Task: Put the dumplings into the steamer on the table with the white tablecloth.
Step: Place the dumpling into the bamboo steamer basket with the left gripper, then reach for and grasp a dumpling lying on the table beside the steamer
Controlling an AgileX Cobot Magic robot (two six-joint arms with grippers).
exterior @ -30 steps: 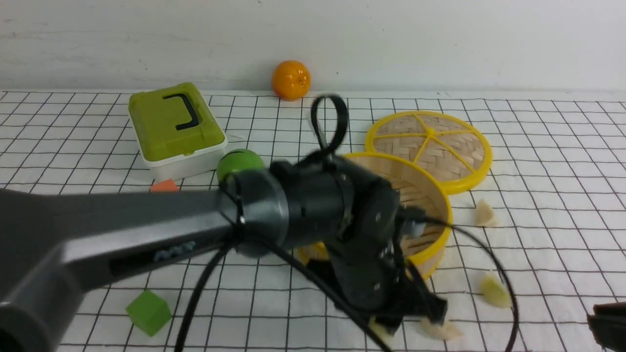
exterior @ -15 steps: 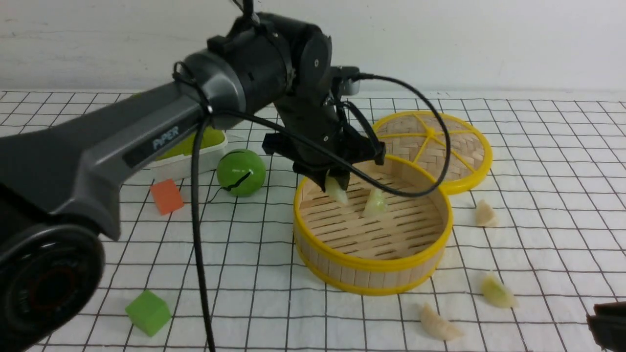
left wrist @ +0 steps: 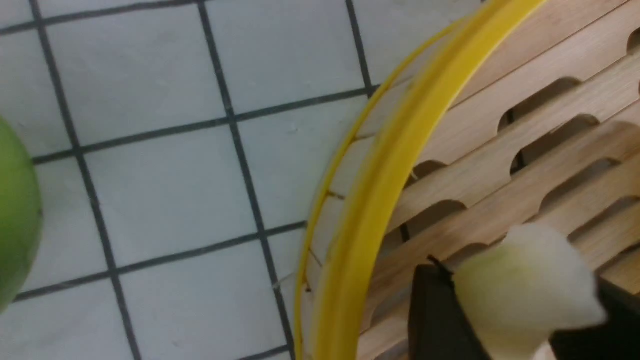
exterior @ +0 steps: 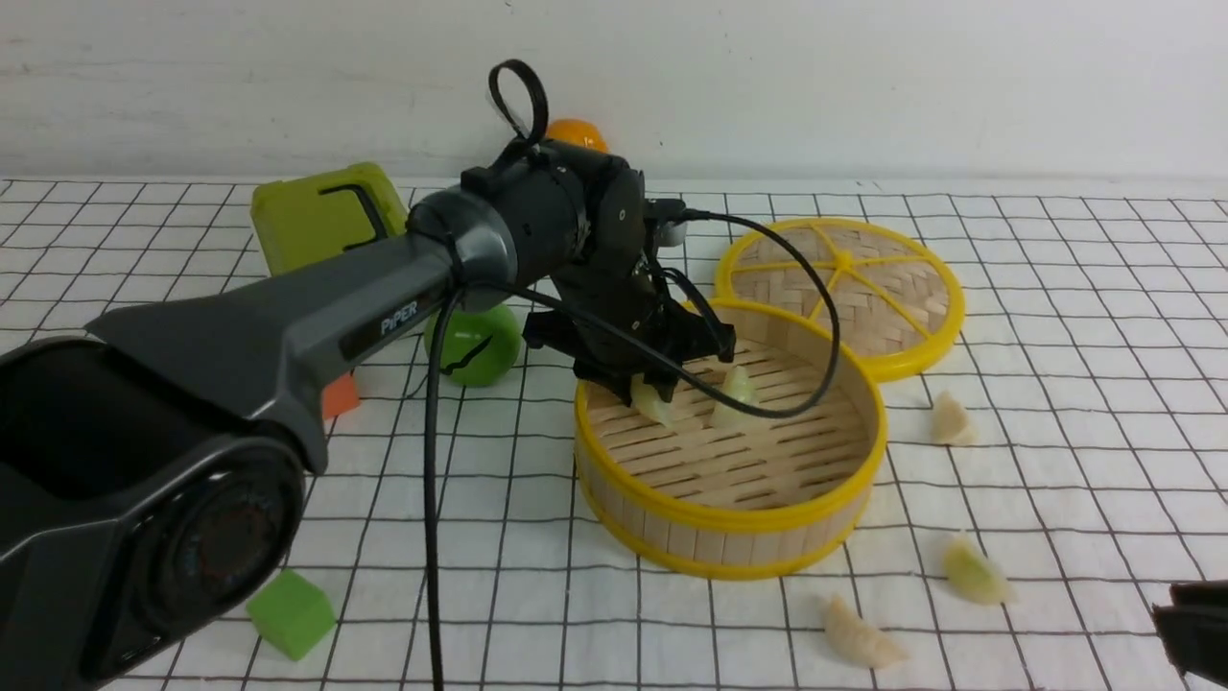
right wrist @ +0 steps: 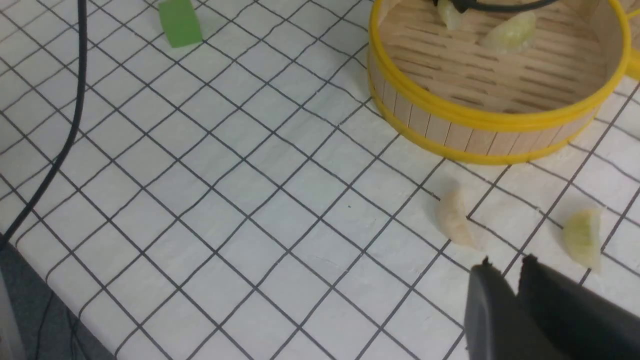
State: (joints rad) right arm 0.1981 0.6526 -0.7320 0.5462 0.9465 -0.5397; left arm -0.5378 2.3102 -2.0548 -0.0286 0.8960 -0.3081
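The steamer (exterior: 729, 518) stands mid-table on the white tablecloth (exterior: 1055, 317). My left gripper (exterior: 657, 389) reaches down inside its back left, part open around a pale green dumpling (exterior: 652, 401). In the left wrist view that dumpling (left wrist: 525, 295) sits between the black fingers (left wrist: 435, 315), just above the slats and inside the yellow rim (left wrist: 380, 200). A second dumpling (exterior: 737, 395) lies on the slats beside it. Three more lie on the cloth: one right of the steamer (exterior: 950, 419), two in front (exterior: 974, 573) (exterior: 859, 638). My right gripper (right wrist: 507, 262) hovers near those two (right wrist: 455, 220) (right wrist: 582, 237), slightly open and empty.
The woven lid (exterior: 844, 288) leans behind the steamer. A green ball (exterior: 475, 341), an orange cube (exterior: 336, 395) and a green box (exterior: 321, 226) sit at the left, an orange fruit (exterior: 576, 134) at the back. A green cube (exterior: 291, 614) lies front left. The left arm's cable (exterior: 427, 499) hangs down.
The left arm rose from the cloth in front of the steamer with a dumpling, swung over the basket, and has now lowered it to the slats. The right gripper has barely moved.
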